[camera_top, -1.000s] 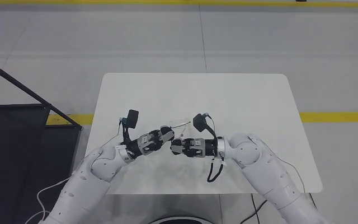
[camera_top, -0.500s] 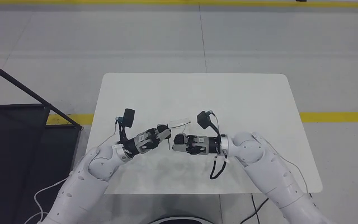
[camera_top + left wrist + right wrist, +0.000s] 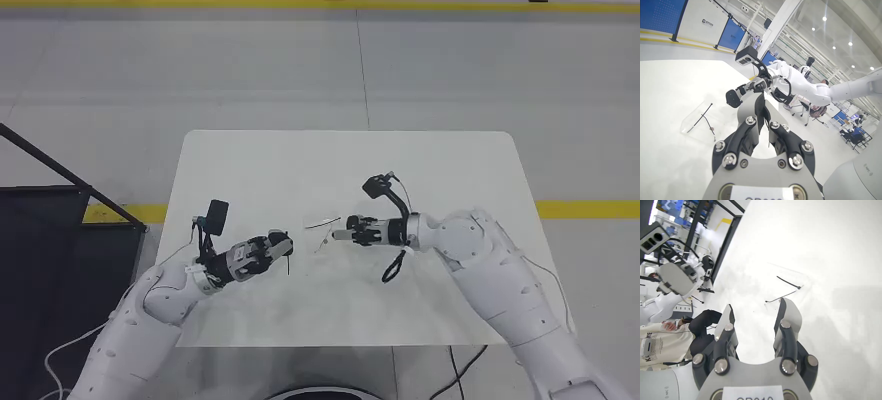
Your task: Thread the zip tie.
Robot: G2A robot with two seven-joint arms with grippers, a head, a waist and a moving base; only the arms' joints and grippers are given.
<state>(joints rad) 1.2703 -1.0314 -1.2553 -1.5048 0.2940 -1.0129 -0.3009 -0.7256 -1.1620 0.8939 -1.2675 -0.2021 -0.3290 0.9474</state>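
Note:
My left gripper [image 3: 761, 102] is shut on a black zip tie [image 3: 763, 113], held above the white table; the tie's thin tail hangs below the fingers [image 3: 289, 264]. From above, that gripper [image 3: 277, 246] sits left of centre, about halfway back on the table. My right gripper [image 3: 757, 309] is open with nothing between its fingers, just short of two loose black zip ties [image 3: 789, 283]. Those loose ties [image 3: 704, 115] lie on a clear plastic sheet [image 3: 694, 117] mid-table. In the top view the right gripper [image 3: 338, 236] is right beside the loose ties [image 3: 322, 222].
The white table [image 3: 450, 170] has bare room behind and to the right of the arms. A black cable loop [image 3: 393, 268] hangs from the right wrist. A black frame [image 3: 50, 165] stands off the table's left edge.
The two grippers, close together a second ago, have drawn apart. The left went back leftward with its tie; the right moved right and farther out beside the loose ties.

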